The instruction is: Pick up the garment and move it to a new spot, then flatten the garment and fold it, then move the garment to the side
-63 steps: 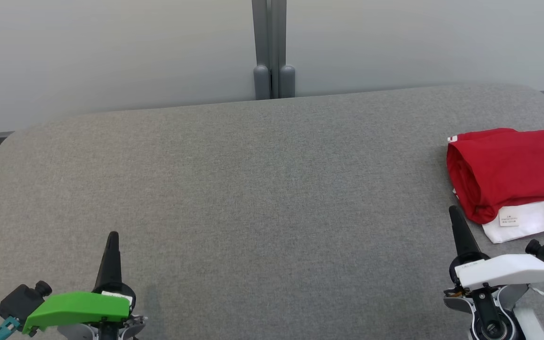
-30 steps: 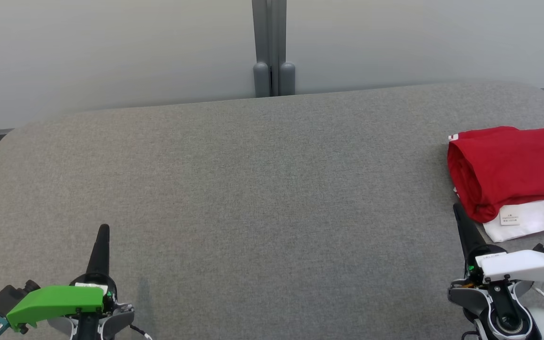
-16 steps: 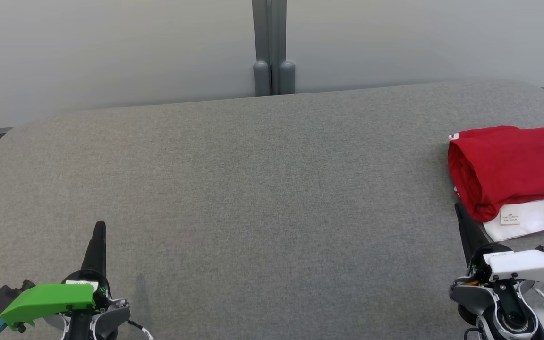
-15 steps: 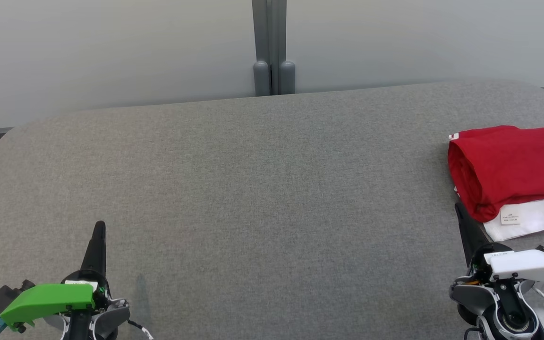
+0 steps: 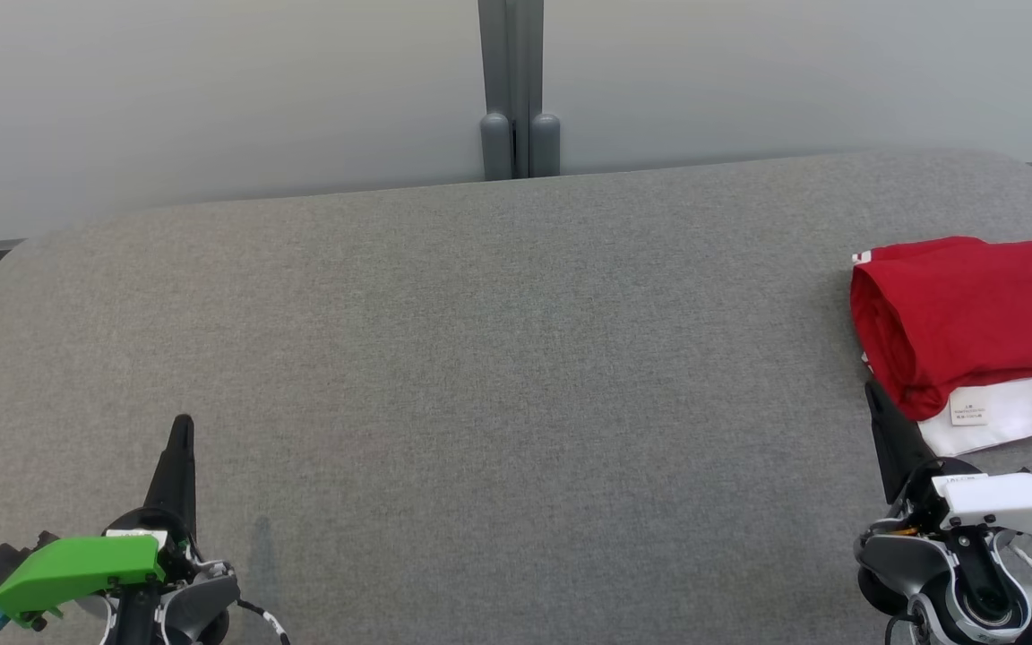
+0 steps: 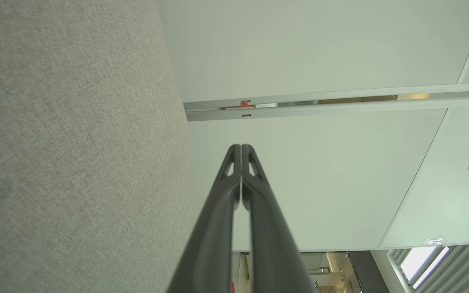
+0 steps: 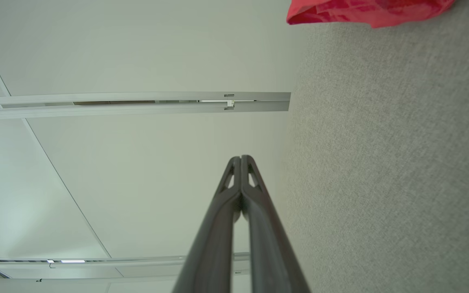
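Note:
The garment (image 5: 964, 322), red with a white layer and a small label at its near edge, lies folded at the far right of the grey table (image 5: 498, 358). Its red edge also shows at the top of the right wrist view (image 7: 364, 10). My right gripper (image 5: 874, 391) is shut and empty, its tip just beside the garment's near left corner, without holding it. In its own wrist view the right gripper (image 7: 240, 158) has both fingers pressed together. My left gripper (image 5: 182, 421) is shut and empty at the lower left, and its wrist view (image 6: 241, 146) shows closed fingers too.
A pale wall with a grey vertical post (image 5: 511, 90) runs behind the table's far edge. The table's rounded corners fall away at the left and right.
Both grippers have turned at the wrist but barely moved from their places. The garment has stayed put.

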